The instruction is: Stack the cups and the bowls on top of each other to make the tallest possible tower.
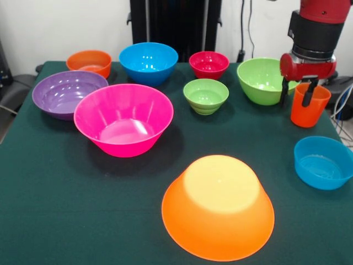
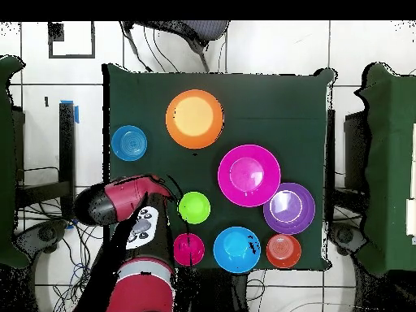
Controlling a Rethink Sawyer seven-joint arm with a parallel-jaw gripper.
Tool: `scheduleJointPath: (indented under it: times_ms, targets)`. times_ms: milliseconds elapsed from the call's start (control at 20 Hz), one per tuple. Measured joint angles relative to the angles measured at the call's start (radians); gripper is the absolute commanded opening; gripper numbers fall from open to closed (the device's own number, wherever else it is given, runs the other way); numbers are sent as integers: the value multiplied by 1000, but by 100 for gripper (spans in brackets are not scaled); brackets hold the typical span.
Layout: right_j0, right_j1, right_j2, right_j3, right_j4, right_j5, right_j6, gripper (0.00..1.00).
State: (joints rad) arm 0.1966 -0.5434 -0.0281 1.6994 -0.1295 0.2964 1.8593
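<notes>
The largest orange bowl (image 1: 218, 207) (image 2: 194, 119) lies rim down at the table's near middle in the front view, with nothing on it. The orange-red cup (image 1: 311, 107) stands upright at the far right. My gripper (image 1: 297, 93) hangs over its left rim, open: one finger (image 1: 309, 93) is in front of the cup, the other (image 1: 284, 91) is next to the mid green bowl (image 1: 263, 80). In the overhead view the arm (image 2: 122, 201) hides the cup and that green bowl. No tower stands.
Upright bowls spread across the table: pink (image 1: 124, 118) (image 2: 249, 175), purple (image 1: 66, 94) (image 2: 289, 208), blue (image 1: 148, 62) (image 2: 236, 249), small orange (image 1: 90, 62) (image 2: 283, 251), small red (image 1: 209, 64) (image 2: 188, 249), small green (image 1: 206, 95) (image 2: 194, 207), small blue (image 1: 322, 163) (image 2: 129, 142).
</notes>
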Motion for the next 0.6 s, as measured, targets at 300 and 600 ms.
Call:
scheduleJointPath:
  times_ms: [300,600]
  targets:
    - [11,-15,0,0,18,7,0,100]
    - [17,-40,0,0,28,26,0,100]
